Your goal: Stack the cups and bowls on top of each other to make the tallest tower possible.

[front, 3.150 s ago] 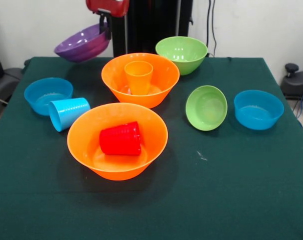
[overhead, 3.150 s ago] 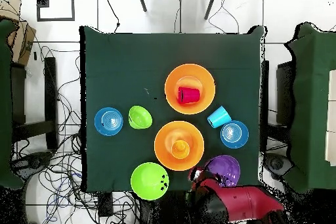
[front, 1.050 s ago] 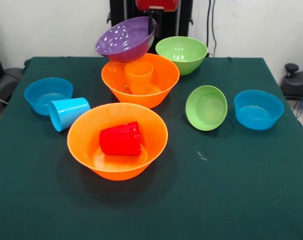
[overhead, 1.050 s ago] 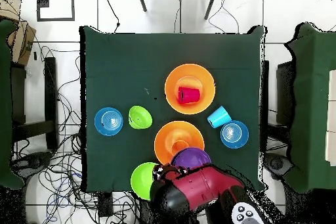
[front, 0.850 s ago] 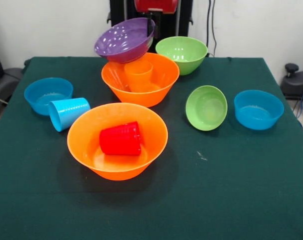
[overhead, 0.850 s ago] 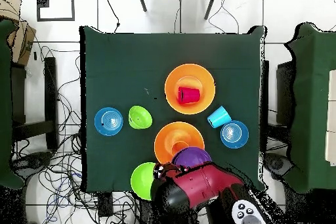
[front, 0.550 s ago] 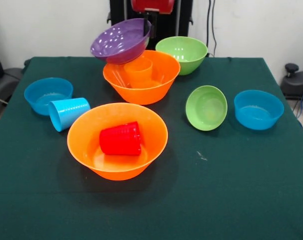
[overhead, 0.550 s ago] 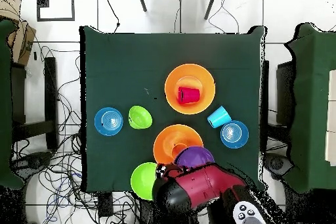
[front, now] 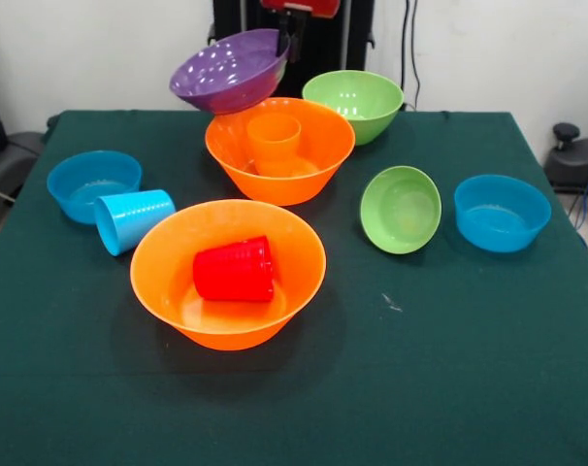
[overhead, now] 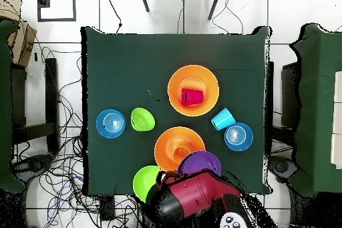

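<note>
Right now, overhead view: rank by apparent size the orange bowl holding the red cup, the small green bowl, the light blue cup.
1. Orange bowl with the red cup
2. Small green bowl
3. Light blue cup, lying on its side

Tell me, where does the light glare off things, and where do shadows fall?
Front view: bright glints streak the purple bowl held up by the gripper; a soft shadow lies on the green cloth beside the near orange bowl. Overhead view: the bowls look flat, hardly any glare or shadow.
</note>
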Motion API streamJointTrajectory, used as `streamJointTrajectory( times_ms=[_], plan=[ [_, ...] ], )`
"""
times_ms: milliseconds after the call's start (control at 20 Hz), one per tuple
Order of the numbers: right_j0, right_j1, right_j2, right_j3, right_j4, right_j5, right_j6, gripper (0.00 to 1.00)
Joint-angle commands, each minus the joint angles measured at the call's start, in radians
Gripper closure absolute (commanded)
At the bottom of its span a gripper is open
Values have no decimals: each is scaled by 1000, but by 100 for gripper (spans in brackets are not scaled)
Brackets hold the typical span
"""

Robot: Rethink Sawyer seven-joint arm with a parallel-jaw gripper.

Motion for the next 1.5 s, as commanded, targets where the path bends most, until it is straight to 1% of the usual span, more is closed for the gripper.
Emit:
streamJointTrajectory(
  times_ms=[50,200,400,600,800,900,950,1100,1250,1350,1400,1500],
  plan=[
    [79,-35,-61,-79,14,133,82,100],
    [85,-56,-67,-74,38,149,58,100],
    [98,-54,-82,-82,38,150,53,100],
    [116,-11,-104,-92,27,108,82,100],
    [129,39,-117,-128,14,79,95,100],
    [148,57,-134,-138,4,62,115,100],
    [159,76,-139,-157,4,60,123,100],
    [186,79,-160,-160,17,50,131,100],
    [209,105,-184,-179,14,29,144,100],
    [233,134,-208,-201,2,4,165,100],
    [257,145,-228,-218,-15,-3,180,100],
    [286,152,-251,-229,-9,-4,191,100]
  ],
)
